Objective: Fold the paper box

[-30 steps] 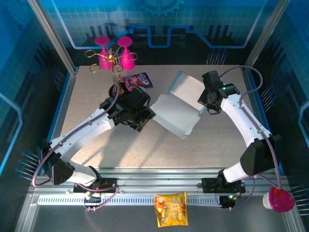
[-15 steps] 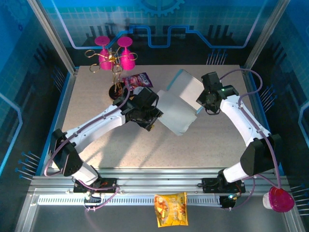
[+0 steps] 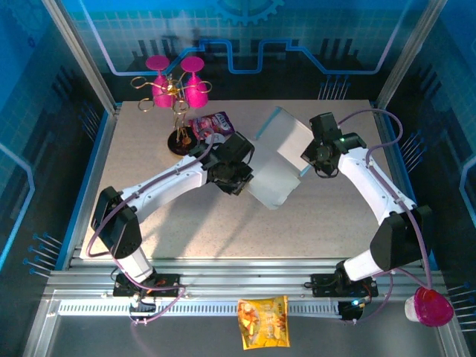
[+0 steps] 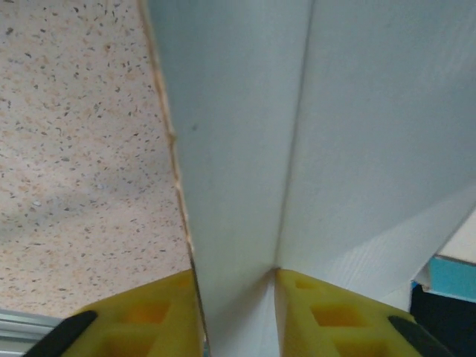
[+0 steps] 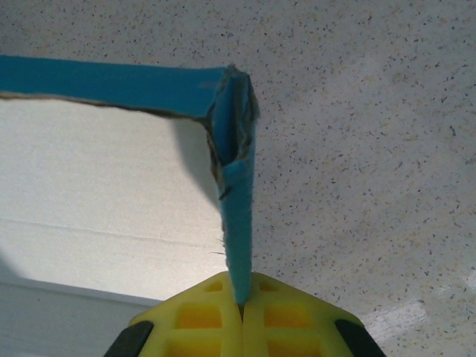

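The paper box (image 3: 277,158), light blue with whitish inner faces, lies half folded at the table's middle right. My left gripper (image 3: 245,178) is at its left edge. In the left wrist view the yellow fingers (image 4: 156,312) are closing on a folded whitish panel (image 4: 238,149) from both sides, with its crease running up from my left gripper (image 4: 236,316). My right gripper (image 3: 312,153) holds the box's right side. In the right wrist view my right gripper (image 5: 242,306) is shut on a thin blue flap (image 5: 238,216) standing upright beside the white panel (image 5: 97,186).
A gold stand with two pink glasses (image 3: 177,93) is at the back left, with a purple snack packet (image 3: 214,123) beside it. A yellow snack packet (image 3: 262,321) lies in front of the rail, and a pink cup (image 3: 431,306) sits at the near right. The speckled table (image 3: 163,223) has free room in front.
My left arm has swung right to the box, pushed its near panel up and inward, and its jaws have narrowed around the panel. The right arm has barely moved.
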{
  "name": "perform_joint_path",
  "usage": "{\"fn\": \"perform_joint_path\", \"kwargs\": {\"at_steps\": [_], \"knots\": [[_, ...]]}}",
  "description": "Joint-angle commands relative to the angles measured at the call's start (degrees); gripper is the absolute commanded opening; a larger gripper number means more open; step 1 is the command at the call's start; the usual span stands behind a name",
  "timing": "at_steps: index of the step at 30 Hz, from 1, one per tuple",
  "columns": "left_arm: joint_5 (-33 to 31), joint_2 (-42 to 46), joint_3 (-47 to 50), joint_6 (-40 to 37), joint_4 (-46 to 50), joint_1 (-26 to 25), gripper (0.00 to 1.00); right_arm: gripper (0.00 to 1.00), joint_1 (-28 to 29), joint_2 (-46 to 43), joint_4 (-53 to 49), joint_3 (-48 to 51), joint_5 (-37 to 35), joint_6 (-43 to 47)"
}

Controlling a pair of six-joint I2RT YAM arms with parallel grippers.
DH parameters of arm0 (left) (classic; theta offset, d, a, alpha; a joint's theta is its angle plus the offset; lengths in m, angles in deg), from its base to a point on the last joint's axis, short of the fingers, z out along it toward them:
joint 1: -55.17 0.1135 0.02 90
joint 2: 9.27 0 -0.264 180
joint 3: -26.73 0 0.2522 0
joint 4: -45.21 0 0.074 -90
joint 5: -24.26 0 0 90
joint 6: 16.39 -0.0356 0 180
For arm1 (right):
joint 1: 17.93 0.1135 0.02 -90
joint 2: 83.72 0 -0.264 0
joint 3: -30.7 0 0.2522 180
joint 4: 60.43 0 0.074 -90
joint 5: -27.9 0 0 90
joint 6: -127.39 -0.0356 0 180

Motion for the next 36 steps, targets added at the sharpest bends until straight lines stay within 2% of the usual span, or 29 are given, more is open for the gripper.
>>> {"fn": "perform_joint_path", "kwargs": {"at_steps": [1,6,11,14,15,17,20,24,26,30,33,36], "knots": [[-2.6,-0.9,-2.0,-2.3,2.0,0.5,0.22,0.00,0.4,-1.4,0.7,1.1,0.2,-1.9],[-4.0,-2.5,-4.9,-5.8,5.8,0.7,0.00,0.00,0.6,-1.6,0.7,1.5,0.1,-2.7],[-7.1,-5.1,-9.5,-12.0,12.3,0.9,0.00,0.01,1.5,-1.5,0.5,1.8,1.3,-5.1],[-9.0,-6.5,-11.7,-16.8,15.2,1.0,0.00,0.41,2.1,-1.6,-0.3,1.9,2.6,-7.0],[-9.4,-6.9,-12.5,-19.0,15.8,1.1,0.00,0.49,2.4,-1.8,-0.5,1.9,3.2,-7.4],[-10.3,-7.9,-14.3,-22.8,18.3,1.6,0.00,0.58,3.0,-2.4,-1.4,1.3,4.0,-8.0],[-10.5,-9.8,-17.5,-29.6,21.7,2.7,0.00,0.64,4.4,-4.3,-2.3,0.5,5.2,-8.0],[-9.8,-13.1,-23.5,-43.4,27.1,4.0,0.00,0.67,5.6,-7.8,-0.2,0.8,6.2,-3.8],[-9.5,-15.8,-27.9,-50.1,31.4,4.5,0.00,0.62,5.3,-9.3,5.3,2.7,8.4,2.6],[-13.8,-19.6,-34.2,-61.3,38.1,4.6,0.00,0.52,3.4,-9.8,17.0,5.6,17.2,18.3],[-18.3,-18.7,-33.8,-68.7,37.4,4.4,0.00,0.50,3.1,-9.5,23.7,6.8,25.1,29.9],[-22.8,-16.9,-32.7,-76.0,34.8,4.4,0.00,0.47,2.6,-9.4,28.6,9.1,29.6,35.7]]}}
